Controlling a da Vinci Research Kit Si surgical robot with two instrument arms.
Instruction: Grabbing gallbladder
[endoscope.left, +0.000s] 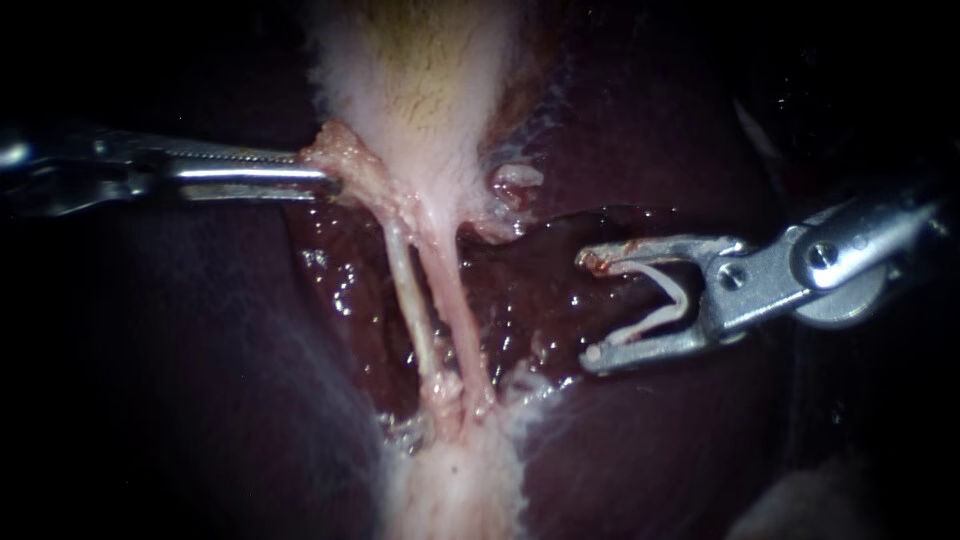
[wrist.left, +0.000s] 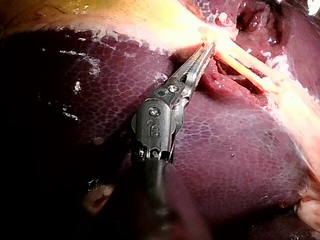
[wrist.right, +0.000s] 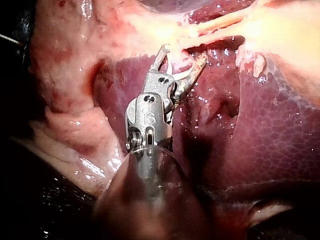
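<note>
The pale gallbladder (endoscope.left: 430, 80) hangs at the top centre and narrows downward into two thin tubes (endoscope.left: 405, 290) that run side by side. My left instrument (endoscope.left: 325, 175) comes in level from the left, its slim jaws shut on a flap of pinkish tissue at the gallbladder's lower left edge. The left wrist view shows the same hold, my left instrument (wrist.left: 209, 47) pinching pale tissue beside the gallbladder (wrist.left: 140, 17). My right instrument (endoscope.left: 592, 308) hovers right of the tubes, clear of them. Its jaws stand wide apart with a white V-shaped clip (endoscope.left: 665, 300) seated between them.
Dark wet liver (endoscope.left: 650, 450) surrounds the tubes on both sides. A small pale nub of tissue (endoscope.left: 515, 180) sits right of the gallbladder's neck. Liver (wrist.right: 280, 135) lies beneath and beside my right instrument (wrist.right: 182, 52), with pale fatty tissue (wrist.right: 70, 125) on its other side.
</note>
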